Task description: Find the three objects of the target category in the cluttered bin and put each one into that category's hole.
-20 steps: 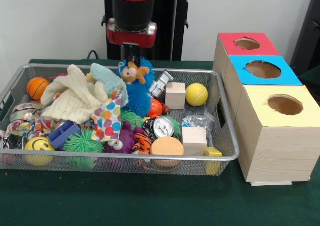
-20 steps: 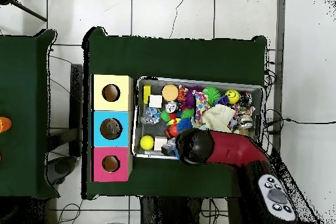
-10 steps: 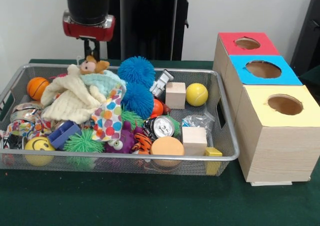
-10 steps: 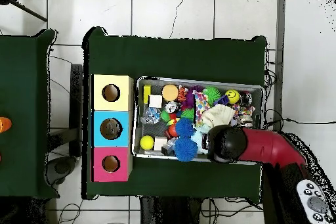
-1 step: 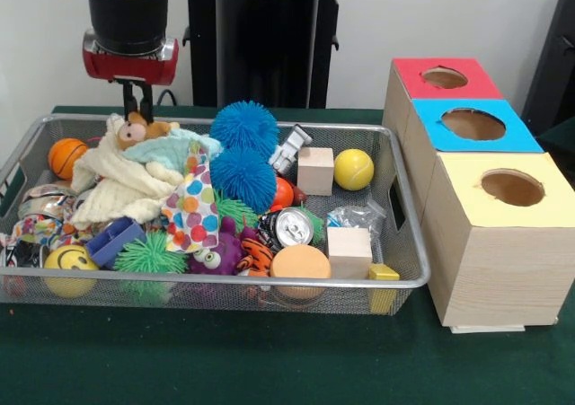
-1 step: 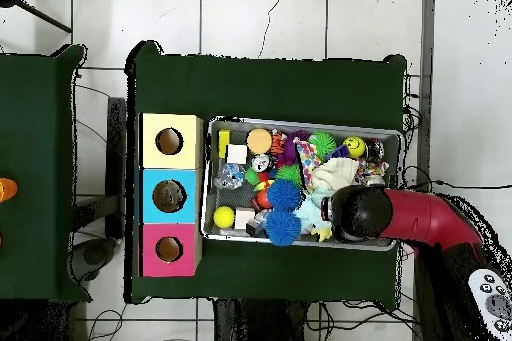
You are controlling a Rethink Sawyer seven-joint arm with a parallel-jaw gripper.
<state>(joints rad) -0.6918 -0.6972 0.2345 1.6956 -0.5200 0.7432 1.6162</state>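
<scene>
At the upper left of the front view the red and black arm (image 5: 128, 19) is hanging down over the wire bin (image 5: 406, 243), and its gripper (image 5: 137, 109) is sitting with its dark fingers closed in tight on the small brown plush toy (image 5: 135, 131) — the toy is resting on top of the cream cloth (image 5: 121, 185) at the bin's back left part. Just left of that, an orange ball (image 5: 67, 156) is lying against the bin's left wall, and down in the lower left corner a yellow smiley ball (image 5: 70, 261) is sitting beside a blue block (image 5: 115, 241) and a spiky green ball (image 5: 148, 254). Moving to the middle, a spotted cloth (image 5: 190, 212) is draping beside two fuzzy blue balls (image 5: 243, 149), one stacked behind the other, with a silver can (image 5: 294, 227) and an orange disc (image 5: 300, 263) lying in front. Further right, two wooden cubes (image 5: 315, 170) and a yellow ball (image 5: 353, 169) are sitting inside the bin's right half. At the far right — outside the bin — the wooden box (image 5: 490, 243) is showing three holes, topped red, blue and yellow. In the overhead view the arm (image 6: 405, 217) is covering the bin's (image 6: 212, 229) lower right part.
</scene>
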